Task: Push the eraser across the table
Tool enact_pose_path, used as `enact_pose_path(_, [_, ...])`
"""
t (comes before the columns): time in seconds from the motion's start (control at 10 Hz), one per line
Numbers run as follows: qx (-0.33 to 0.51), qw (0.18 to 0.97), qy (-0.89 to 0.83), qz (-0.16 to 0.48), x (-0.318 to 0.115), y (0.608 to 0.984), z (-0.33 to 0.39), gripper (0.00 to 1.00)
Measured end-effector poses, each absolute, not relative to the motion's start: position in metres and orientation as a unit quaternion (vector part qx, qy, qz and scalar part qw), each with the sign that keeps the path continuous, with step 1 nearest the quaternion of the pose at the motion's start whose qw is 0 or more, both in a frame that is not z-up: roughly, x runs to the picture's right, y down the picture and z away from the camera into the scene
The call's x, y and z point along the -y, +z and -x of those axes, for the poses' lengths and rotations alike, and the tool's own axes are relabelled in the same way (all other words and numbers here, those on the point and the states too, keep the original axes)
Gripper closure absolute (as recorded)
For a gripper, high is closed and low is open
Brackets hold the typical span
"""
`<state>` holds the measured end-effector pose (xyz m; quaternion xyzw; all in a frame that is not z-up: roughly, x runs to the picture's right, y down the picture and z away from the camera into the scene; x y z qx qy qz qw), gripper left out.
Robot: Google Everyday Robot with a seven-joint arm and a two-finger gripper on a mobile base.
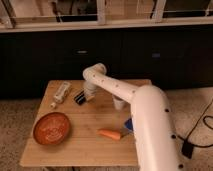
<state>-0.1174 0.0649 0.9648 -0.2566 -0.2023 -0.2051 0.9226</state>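
Note:
The eraser is a small flat black bar lying on the light wooden table, toward its far left part. My white arm reaches from the lower right over the table to the far side. My gripper hangs down at the arm's end, right beside the eraser's right end and seemingly touching it. A paper cup stands partly behind the arm.
A clear plastic bottle lies at the far left. An orange-red bowl sits at the front left. A carrot and a blue pad with yellow edge lie near the arm's base.

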Motion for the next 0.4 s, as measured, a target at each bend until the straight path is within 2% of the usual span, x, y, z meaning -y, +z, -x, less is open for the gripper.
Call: enact_pose_path(0.4, [0.217, 0.918, -0.220, 0.248, -0.055, 0.978, 0.135, 1.00])
